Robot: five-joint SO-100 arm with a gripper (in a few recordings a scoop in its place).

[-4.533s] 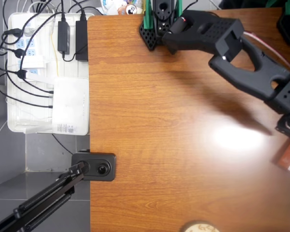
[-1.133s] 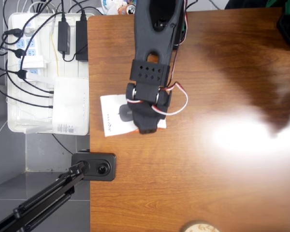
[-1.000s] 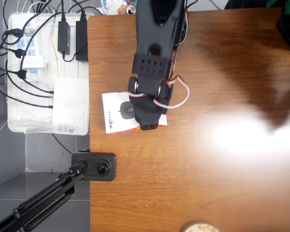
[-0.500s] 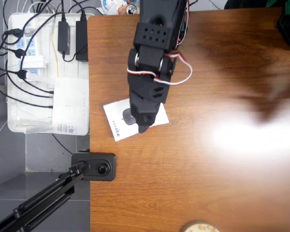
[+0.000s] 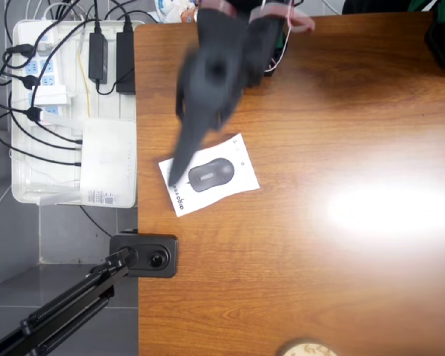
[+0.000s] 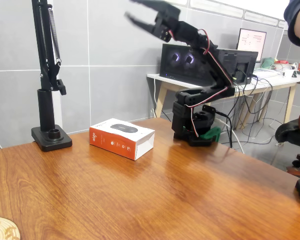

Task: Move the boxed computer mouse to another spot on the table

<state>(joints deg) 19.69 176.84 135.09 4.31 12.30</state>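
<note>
claw [image 6: 136, 11] lifted away, jaws apart, boxed computer mouse [image 5: 209, 174] on table [image 5: 319, 245]

White tray of power strips [image 5: 30, 111] left of the fingers [image 5: 179, 167], black camera stand [image 6: 47, 75] below-left, round wooden coaster [image 6: 2, 229] at desk [image 5: 319, 282] edge

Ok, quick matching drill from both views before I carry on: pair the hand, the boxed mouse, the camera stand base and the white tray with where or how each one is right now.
Things:
1. hand
2. boxed computer mouse
3. camera stand base
4. white tray

States:
A. sits beside the table, holding power strips and cables
B. raised high in the air, fingers apart, holding nothing
C. clamped at the table's edge, near the carton
D. lying flat on the wood, free of any grip

Pairs: 1-B, 2-D, 3-C, 4-A
</note>
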